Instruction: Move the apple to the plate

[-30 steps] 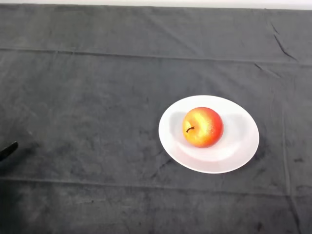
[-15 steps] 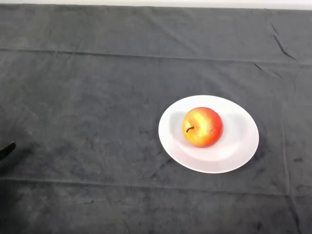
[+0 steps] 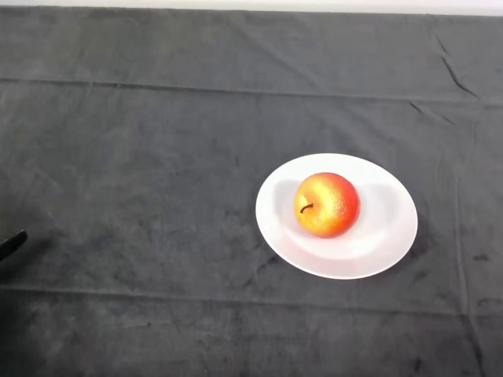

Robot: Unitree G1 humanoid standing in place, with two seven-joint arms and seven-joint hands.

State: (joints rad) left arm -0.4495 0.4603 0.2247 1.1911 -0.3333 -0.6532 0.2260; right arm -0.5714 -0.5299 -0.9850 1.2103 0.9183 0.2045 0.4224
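Note:
A red and yellow apple (image 3: 327,205) with a dark stem sits in the middle of a white plate (image 3: 385,243) on the dark cloth, right of centre. Only a black tip of my left hand (image 3: 11,244) shows at the far left edge, well away from the plate. It holds nothing that I can see.
The dark cloth (image 3: 157,157) covers the whole table, with seams running across near the back and the front. The table's back edge runs along the top of the view.
The tip of my left hand has slipped a little further out past the left edge. The apple and the plate have not moved.

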